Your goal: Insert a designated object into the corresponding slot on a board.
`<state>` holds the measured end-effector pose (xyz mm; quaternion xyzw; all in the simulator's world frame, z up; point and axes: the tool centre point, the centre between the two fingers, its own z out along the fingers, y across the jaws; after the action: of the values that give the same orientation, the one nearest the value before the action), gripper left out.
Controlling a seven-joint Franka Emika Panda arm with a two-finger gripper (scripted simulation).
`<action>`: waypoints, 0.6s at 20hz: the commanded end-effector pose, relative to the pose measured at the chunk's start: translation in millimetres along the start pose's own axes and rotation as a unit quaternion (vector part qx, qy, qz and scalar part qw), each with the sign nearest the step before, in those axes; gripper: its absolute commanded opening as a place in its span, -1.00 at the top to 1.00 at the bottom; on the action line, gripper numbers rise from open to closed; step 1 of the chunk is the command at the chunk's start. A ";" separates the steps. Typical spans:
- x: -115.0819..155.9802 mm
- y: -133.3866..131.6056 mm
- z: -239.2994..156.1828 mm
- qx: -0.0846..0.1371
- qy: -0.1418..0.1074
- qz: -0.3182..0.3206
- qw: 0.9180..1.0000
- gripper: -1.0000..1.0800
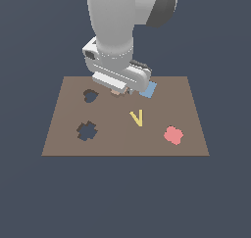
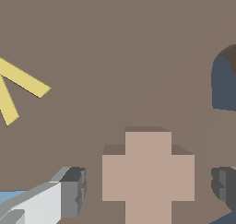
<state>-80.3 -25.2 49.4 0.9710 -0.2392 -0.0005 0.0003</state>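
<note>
Board (image 1: 162, 92): flat brown rectangle carrying every piece.
Gripper (image 2: 147, 186): low over the board's far side, fingers (image 2: 73, 191) spread apart, either side of the tan piece.
Slot (image 1: 87, 130): jagged dark hole, well apart.
Tan piece (image 2: 147, 174): flat, unclamped.

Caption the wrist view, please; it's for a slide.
End effector open around the tan piece on the board, yellow V nearby.
</note>
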 end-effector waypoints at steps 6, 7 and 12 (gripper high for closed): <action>-0.7 -0.1 18.1 0.000 0.000 0.002 1.000 -0.92; -0.7 0.1 19.1 0.000 0.000 0.002 1.000 -0.92; -0.7 0.1 19.4 0.000 0.000 0.002 1.000 1.00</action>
<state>-80.8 -24.2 30.9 0.9706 -0.2407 0.0002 -0.0003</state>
